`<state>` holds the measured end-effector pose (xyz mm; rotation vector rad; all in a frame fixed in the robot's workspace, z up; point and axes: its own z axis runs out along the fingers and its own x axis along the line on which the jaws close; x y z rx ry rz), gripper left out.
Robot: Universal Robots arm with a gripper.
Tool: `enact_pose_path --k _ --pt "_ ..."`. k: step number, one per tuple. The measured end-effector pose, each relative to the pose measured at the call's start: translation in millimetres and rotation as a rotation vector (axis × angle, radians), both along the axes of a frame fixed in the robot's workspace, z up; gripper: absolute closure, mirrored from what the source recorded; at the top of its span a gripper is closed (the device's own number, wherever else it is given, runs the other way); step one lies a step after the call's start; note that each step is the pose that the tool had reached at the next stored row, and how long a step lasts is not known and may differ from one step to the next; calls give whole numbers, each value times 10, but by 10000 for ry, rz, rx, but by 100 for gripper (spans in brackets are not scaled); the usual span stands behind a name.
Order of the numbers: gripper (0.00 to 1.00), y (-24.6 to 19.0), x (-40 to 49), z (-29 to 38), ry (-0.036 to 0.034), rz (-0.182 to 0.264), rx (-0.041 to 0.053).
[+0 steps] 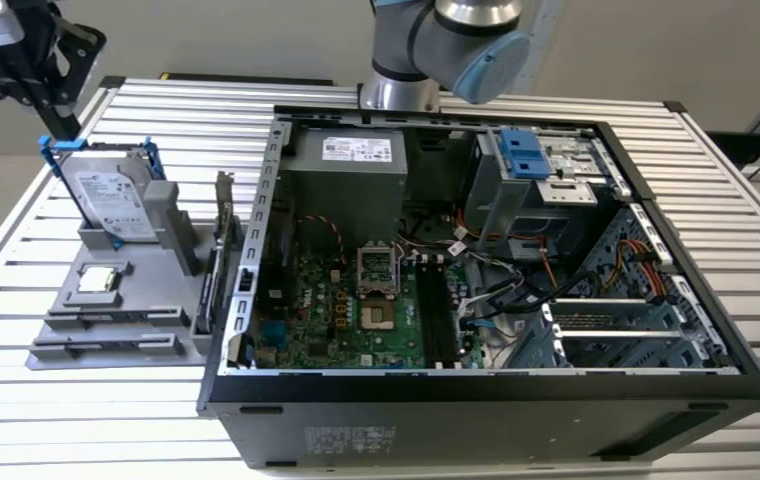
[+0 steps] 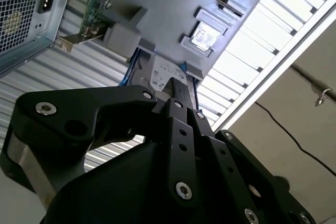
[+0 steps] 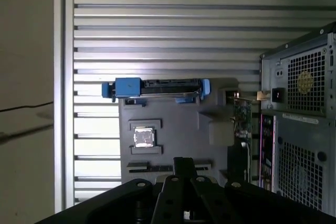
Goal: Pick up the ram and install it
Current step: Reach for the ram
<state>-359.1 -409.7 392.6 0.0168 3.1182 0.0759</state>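
In the exterior view the gripper hangs at the exterior view's left, just above a hard drive that stands upright in a gray holder. Its fingers look pressed together, with nothing between them. The ram seems to be the thin dark strip in a long slot of this holder (I am not fully sure), near the silver processor. The open computer case lies beside the holder on the slatted table.

In the second wrist view the gripper points at the hard drive, fingers together.

In the first wrist view the gripper is over the holder. The processor lies between the ram and the hard drive.
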Motion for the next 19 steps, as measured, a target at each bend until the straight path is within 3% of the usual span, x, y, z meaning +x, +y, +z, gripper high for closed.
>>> enact_pose_path --k 10,19 --pt "100 -58 -2 0 -10 46 0" --pt "100 -143 -2 0 -11 66 0"
